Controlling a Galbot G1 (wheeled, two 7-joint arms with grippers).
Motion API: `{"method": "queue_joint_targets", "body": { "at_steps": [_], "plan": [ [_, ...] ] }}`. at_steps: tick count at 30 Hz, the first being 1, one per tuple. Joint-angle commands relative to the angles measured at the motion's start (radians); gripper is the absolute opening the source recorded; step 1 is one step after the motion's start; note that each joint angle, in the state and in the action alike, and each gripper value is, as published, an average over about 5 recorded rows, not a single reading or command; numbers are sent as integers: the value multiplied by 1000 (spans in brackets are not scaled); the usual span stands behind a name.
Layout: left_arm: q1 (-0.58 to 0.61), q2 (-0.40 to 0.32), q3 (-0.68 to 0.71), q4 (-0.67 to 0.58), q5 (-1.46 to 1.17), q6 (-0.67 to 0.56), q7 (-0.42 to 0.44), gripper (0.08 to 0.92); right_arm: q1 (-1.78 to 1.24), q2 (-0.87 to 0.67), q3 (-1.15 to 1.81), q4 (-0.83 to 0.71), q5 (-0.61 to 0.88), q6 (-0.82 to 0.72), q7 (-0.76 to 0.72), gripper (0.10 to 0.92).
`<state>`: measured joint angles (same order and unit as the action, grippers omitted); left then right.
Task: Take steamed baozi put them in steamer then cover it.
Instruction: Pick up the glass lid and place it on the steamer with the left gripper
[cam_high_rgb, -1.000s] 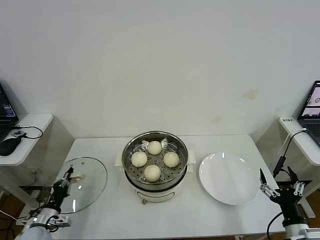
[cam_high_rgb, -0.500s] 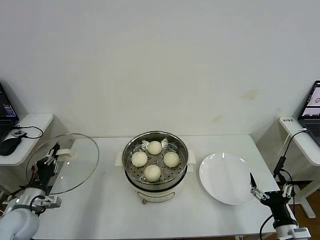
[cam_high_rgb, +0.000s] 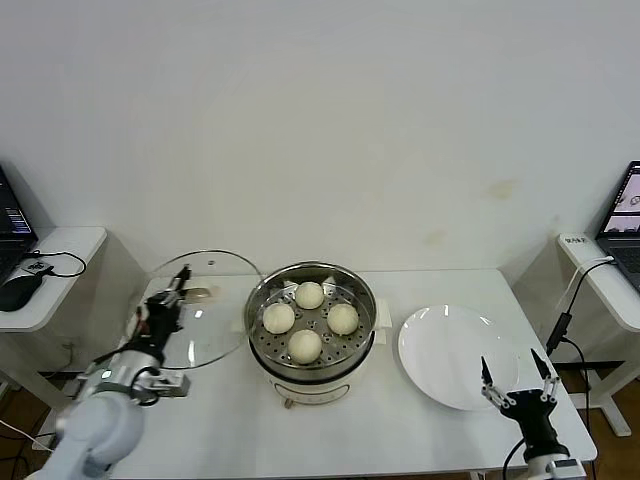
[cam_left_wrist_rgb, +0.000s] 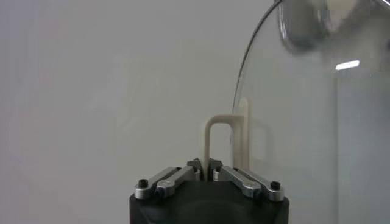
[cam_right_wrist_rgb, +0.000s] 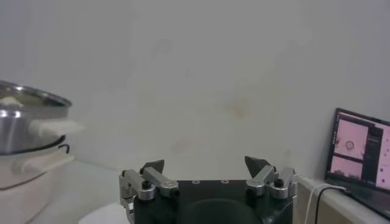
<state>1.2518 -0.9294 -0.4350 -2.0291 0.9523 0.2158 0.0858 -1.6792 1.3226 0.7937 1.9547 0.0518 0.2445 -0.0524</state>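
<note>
The steamer (cam_high_rgb: 312, 352) stands mid-table, a shiny steel pot on a white base, uncovered. Several cream-white baozi (cam_high_rgb: 304, 345) lie on its perforated tray. My left gripper (cam_high_rgb: 178, 287) is shut on the cream handle (cam_left_wrist_rgb: 208, 141) of the round glass lid (cam_high_rgb: 215, 325). It holds the lid tilted in the air just left of the steamer, with the lid's rim close to the pot's left edge. My right gripper (cam_high_rgb: 517, 381) stands open and empty at the table's front right, beside the plate. The right wrist view shows the steamer's rim (cam_right_wrist_rgb: 27, 97) far off from the open right gripper (cam_right_wrist_rgb: 205, 163).
A flat white plate (cam_high_rgb: 455, 357) lies right of the steamer. Side tables flank the main table. The left one (cam_high_rgb: 45, 275) holds a mouse and cable. The right one (cam_high_rgb: 610, 280) carries a laptop (cam_right_wrist_rgb: 364, 157). A white wall stands close behind.
My left gripper has lifted the glass lid off the table's left part and carried it up and rightward to the steamer's side. My right gripper has drifted left along the front edge.
</note>
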Motion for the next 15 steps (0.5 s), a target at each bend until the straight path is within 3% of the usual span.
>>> {"method": "queue_joint_targets", "body": {
  "at_steps": [1,15],
  "plan": [
    [-187,-116,326,-16,167,142,103,141,33,67,-30,-36,-130,7,22,823],
    [-308,-202,450,96,272,149,139,141,40,121,-56,-62,-160,13,28,823]
  ]
}}
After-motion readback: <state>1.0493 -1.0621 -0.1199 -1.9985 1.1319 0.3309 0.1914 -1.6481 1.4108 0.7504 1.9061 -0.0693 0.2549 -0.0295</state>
